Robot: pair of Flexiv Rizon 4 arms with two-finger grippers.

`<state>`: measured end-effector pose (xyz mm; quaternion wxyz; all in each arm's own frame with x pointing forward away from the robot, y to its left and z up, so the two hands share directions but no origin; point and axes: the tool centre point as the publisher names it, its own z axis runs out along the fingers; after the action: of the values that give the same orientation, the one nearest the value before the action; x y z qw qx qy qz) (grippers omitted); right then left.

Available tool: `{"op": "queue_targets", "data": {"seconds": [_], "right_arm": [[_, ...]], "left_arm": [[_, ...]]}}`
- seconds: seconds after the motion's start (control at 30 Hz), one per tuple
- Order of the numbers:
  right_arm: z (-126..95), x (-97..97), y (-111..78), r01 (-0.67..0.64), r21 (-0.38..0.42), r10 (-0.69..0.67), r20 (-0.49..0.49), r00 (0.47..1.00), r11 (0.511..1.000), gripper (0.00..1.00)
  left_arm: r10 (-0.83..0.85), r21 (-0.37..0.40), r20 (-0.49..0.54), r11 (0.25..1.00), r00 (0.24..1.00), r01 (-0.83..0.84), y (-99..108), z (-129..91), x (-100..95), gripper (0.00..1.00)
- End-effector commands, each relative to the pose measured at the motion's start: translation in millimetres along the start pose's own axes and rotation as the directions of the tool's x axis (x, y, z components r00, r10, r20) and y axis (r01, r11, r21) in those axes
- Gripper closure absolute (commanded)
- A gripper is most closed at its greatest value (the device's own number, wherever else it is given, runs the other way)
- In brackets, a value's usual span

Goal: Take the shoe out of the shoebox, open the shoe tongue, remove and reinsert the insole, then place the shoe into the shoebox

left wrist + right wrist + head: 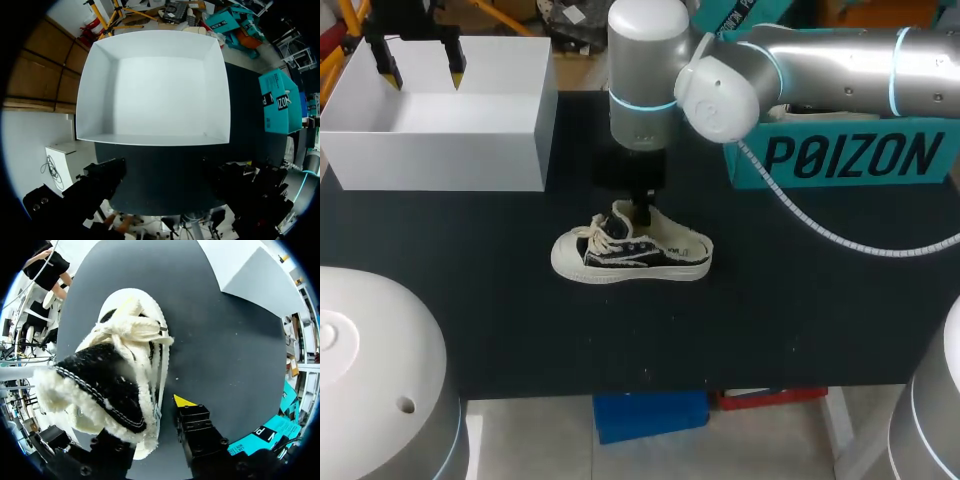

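**Shoe out on the table, box standing empty**

The shoe (630, 255) stands on its sole near the middle of the black table (800, 320), toe toward my left, cream laces (132, 330) tied loosely over the black upper. The right gripper (642, 212) hangs straight down at the shoe's opening. Its jaws are slightly open: one yellow fingertip (184, 401) is just outside the shoe's side wall with a sliver of table showing between them, while the other finger is hidden behind the fleecy lining (75, 390). Farther back on my left sits the white shoebox (440, 150), with nothing inside it. The left gripper (421, 72) hovers above the box's front wall, its jaws wide apart and holding nothing. A teal box (840, 155) stands at the far right, behind the right arm.
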<state>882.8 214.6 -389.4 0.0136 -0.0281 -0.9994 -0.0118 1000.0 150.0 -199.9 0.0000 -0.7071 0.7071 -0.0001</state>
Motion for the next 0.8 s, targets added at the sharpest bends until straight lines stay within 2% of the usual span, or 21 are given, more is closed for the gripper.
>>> {"op": "queue_targets", "data": {"seconds": [0.03, 0.13, 0.27, 0.53, 0.67, 0.8], "right_arm": [[-36.4, 9.2, -3.0, 0.004, -0.046, -0.002, 0.040, 0.999, 0.999, 0.00], [-59.0, 16.1, -0.2, 0.014, -0.097, -0.008, 0.065, 0.998, 0.995, 0.00], [-74.9, 21.4, -2.0, 0.004, -0.166, 0.007, 0.066, 0.998, 0.986, 0.00], [-91.8, 29.8, -8.1, -0.016, -0.438, 0.005, -0.026, 1.000, 0.899, 0.00], [-95.6, 34.0, -13.5, 0.005, -0.481, -0.022, -0.030, 0.999, 0.877, 0.00], [-101.0, 35.2, -21.7, 0.037, -0.512, -0.032, 0.018, 0.999, 0.858, 0.00]], "left_arm": [[0.000, 0.000, 0.000, 1.000, 1.000, 0.000, 0.0, 0.1, 0.0, 0.00], [0.000, 0.000, 0.000, 1.000, 1.000, 0.000, 0.0, 0.1, 0.0, 0.00], [0.000, 0.000, 0.000, 1.000, 1.000, 0.000, 0.0, 0.1, 0.0, 0.00], [0.000, 0.000, 0.000, 1.000, 1.000, 0.000, 0.0, 0.1, 0.0, 0.00], [0.000, 0.000, 0.000, 1.000, 1.000, 0.000, 0.0, 0.1, 0.0, 0.00], [0.000, 0.000, 0.000, 1.000, 1.000, 0.000, 0.0, 0.1, 0.0, 0.00]]}}
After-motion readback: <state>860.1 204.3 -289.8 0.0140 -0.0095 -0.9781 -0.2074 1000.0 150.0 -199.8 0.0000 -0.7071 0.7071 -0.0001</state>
